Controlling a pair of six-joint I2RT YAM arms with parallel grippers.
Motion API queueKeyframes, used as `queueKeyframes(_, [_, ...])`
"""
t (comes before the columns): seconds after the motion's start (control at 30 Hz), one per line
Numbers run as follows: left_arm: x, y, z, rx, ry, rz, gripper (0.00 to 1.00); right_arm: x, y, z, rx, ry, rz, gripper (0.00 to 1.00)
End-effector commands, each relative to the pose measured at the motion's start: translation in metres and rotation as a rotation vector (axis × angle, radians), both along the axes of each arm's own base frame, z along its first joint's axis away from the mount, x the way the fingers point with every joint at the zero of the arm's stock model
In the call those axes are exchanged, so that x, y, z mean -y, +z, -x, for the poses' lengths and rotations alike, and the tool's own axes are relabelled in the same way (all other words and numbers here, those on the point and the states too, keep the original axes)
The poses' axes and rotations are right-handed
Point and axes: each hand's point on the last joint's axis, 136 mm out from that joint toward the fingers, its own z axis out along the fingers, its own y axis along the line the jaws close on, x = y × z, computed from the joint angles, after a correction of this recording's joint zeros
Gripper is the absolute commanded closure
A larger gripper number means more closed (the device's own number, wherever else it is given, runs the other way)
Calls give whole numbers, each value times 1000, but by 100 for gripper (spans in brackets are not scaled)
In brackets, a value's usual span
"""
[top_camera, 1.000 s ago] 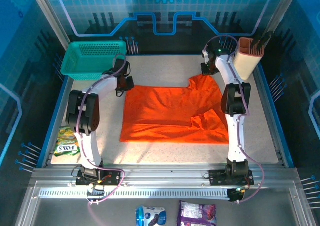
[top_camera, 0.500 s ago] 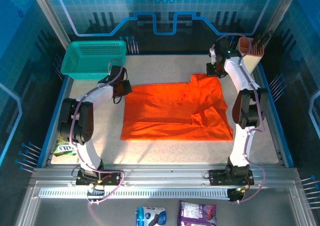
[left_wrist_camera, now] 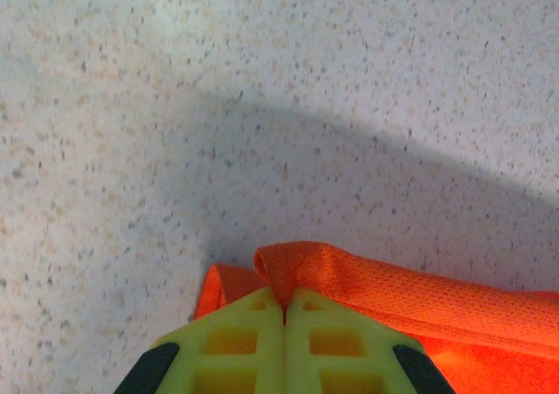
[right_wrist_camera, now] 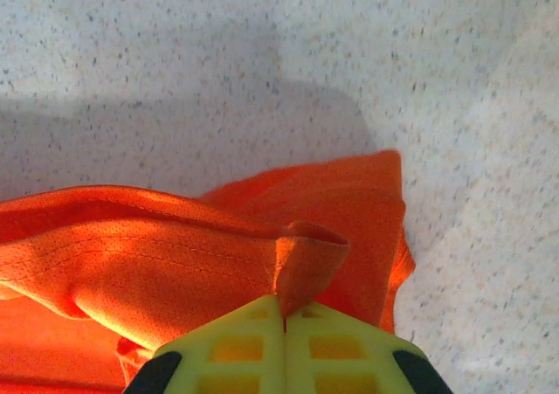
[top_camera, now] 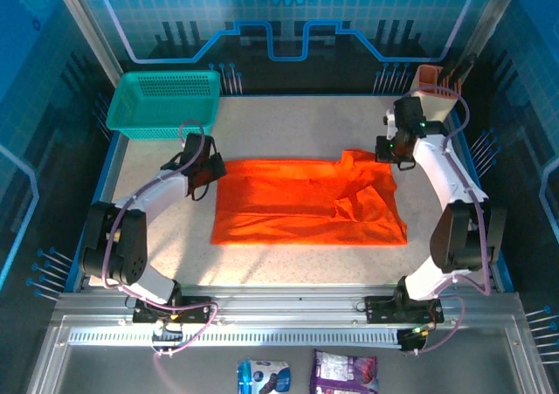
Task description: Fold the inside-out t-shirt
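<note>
Shirt (top_camera: 306,202) lies spread on the table (top_camera: 288,123), mid-field btwn the two arms, long side running left-right, mostly flat. One rumpled patch sits right of centre, cloth lapped over itself. Near edge looks straight and rests on the table.

L gripper (top_camera: 212,169) is at the shirt's far-left corner, jaws together, clamped on a pinch of cloth. Left wrist view: yellow-green fingers (left_wrist_camera: 236,342) meet w/ no gap, a small orange fold squeezed up at the tips, the edge running off to the right well above the table. R gripper (top_camera: 389,156) is at the far-right corner, likewise clamped on the shirt. Right wrist view shows a pleat standing up at the closed tips and cloth w/ a stitched hem draping away to the left.

Why so: both grips are on the far edge, one per corner, arms reaching out wide, so the edge is stretched btwn them. Prob. the set-up for a fold: lift far edge, carry it toward the near edge. Tips are up, well off the table, so the cloth hangs from them.

Risk, my guess: thin cloth, small pinches, could slip if the two pull apart too hard. The rumple on the right may get folded in.

Basket (top_camera: 166,101) sits at the far-left corner, apart from the shirt, not involved.
</note>
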Motion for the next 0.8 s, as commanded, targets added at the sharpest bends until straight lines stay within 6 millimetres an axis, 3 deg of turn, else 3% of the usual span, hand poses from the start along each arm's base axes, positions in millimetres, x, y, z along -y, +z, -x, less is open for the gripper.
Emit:
queueKeyframes(0.0, [2,7,10,35,15,38,95,-3,4,18,22,-38,-67,99])
queueKeyframes(0.47, [2,-7,53,-9,42,104,94,-2,-30,89,-29,-150,-146,97])
queueKeyframes(0.57, [2,-15,61,-29,49,117,91,1,-42,101,-47,-186,-146,97])
queueKeyframes(0.63, [0,-20,69,-44,65,120,83,2,-53,113,-73,-221,-147,98])
queueKeyframes(0.7, [-4,-23,78,-47,92,121,73,4,-60,123,-82,-250,-142,91])
queueKeyframes(0.77, [-7,-23,86,-42,112,129,63,6,-55,128,-70,-242,-77,68])
